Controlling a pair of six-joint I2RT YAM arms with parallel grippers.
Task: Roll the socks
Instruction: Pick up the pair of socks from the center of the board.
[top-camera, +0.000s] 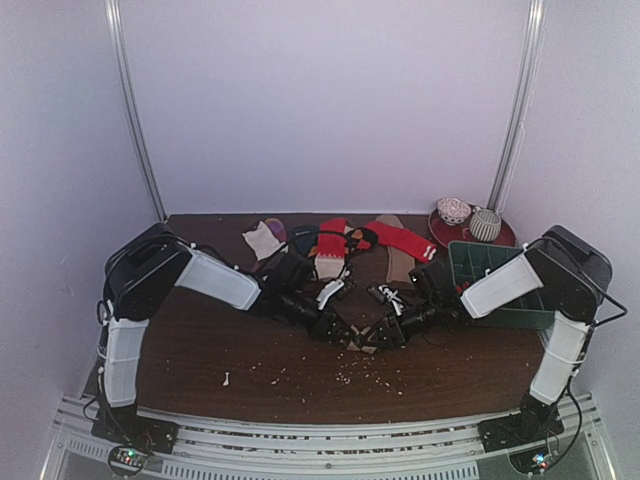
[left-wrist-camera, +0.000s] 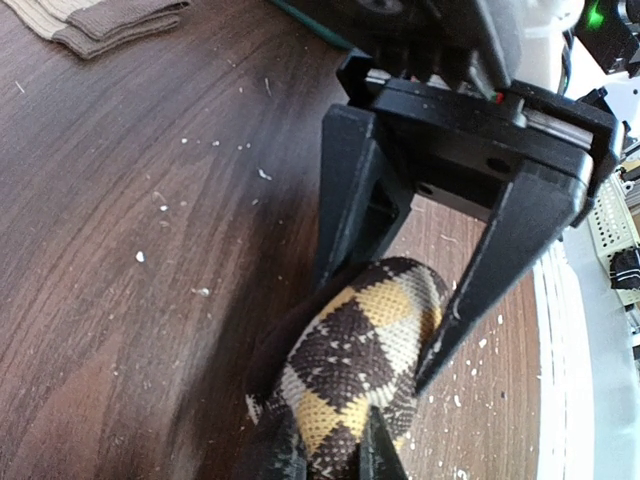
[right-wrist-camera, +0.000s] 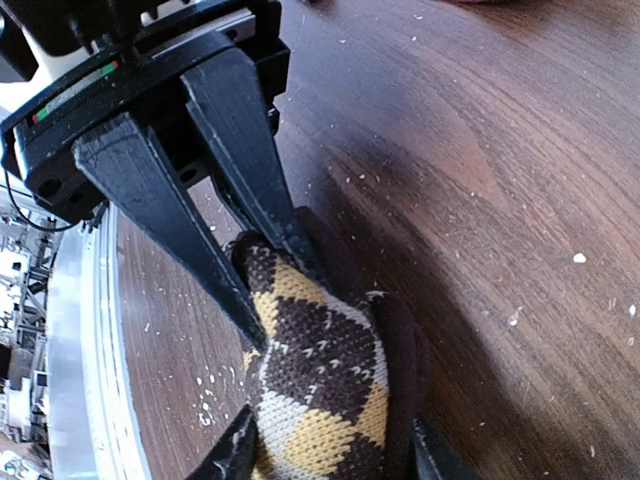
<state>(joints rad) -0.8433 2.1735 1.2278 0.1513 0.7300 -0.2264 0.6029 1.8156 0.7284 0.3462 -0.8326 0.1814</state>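
The dark brown argyle sock (top-camera: 362, 341) is bunched into a small lump at the table's near middle, and both grippers meet on it. My left gripper (left-wrist-camera: 322, 435) is shut on one end of the sock (left-wrist-camera: 360, 345). My right gripper (right-wrist-camera: 330, 440) straddles the other end (right-wrist-camera: 320, 370), its two fingers pressed against the sides of the lump. From above, the left gripper (top-camera: 345, 333) comes in from the left and the right gripper (top-camera: 382, 333) from the right. The red sock (top-camera: 404, 240) with its striped cuff lies flat at the back.
More socks lie at the back: another red one (top-camera: 332, 238), a pale one (top-camera: 262, 240) and a tan one (top-camera: 398, 262). A green divided tray (top-camera: 490, 262) stands at the right, with sock balls on a red plate (top-camera: 470, 224) behind it. Crumbs dot the wood.
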